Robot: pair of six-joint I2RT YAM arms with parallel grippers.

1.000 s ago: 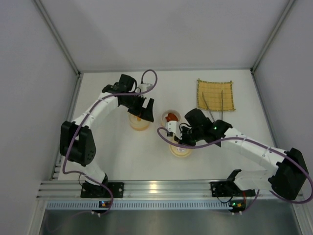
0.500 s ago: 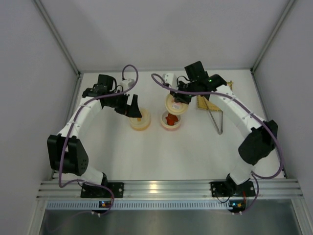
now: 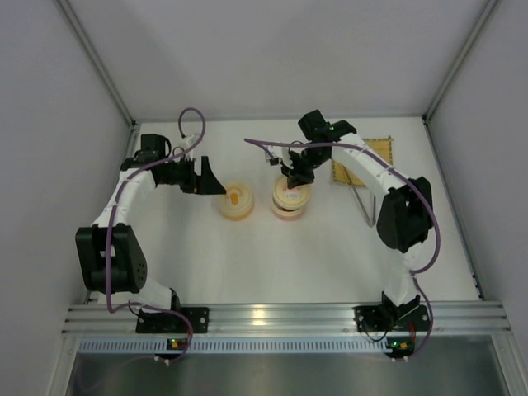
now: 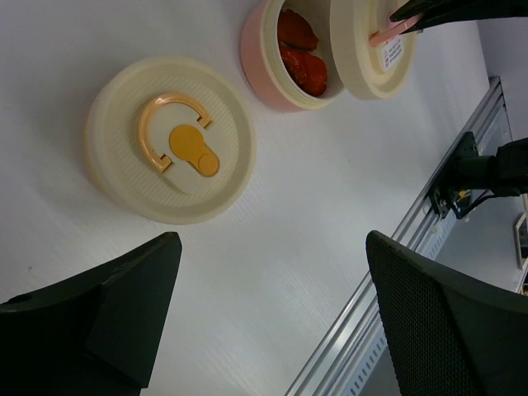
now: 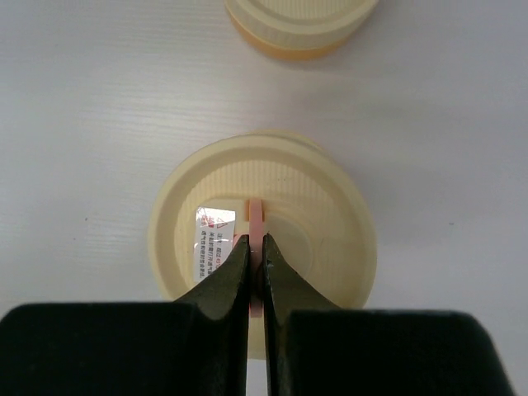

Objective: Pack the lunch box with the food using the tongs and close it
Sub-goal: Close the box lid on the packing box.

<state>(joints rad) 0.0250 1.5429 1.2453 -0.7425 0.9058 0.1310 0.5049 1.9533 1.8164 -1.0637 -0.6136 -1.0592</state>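
The lunch box shows as two round bowls. The pink bowl (image 4: 262, 64) holds red-orange food (image 4: 302, 59). My right gripper (image 5: 256, 247) is shut on the pink handle (image 5: 257, 213) of a cream lid (image 5: 330, 239), which hangs over the pink bowl's far rim and leaves part of it uncovered. In the top view the lid (image 3: 290, 196) hides most of that bowl under my right gripper (image 3: 295, 175). The orange bowl (image 3: 234, 201) wears its own lid (image 4: 169, 136). My left gripper (image 3: 210, 177) stands open and empty, left of the orange bowl. The tongs (image 3: 369, 206) lie on the table at the right.
A yellow bamboo mat (image 3: 375, 153) lies at the back right, under the far end of the tongs. White walls close in the table on three sides. A metal rail (image 3: 264, 318) runs along the near edge.
My right arm carried the cream lid from the near middle to the back, then brought it over the pink bowl. My left gripper drew back leftward from the orange bowl.
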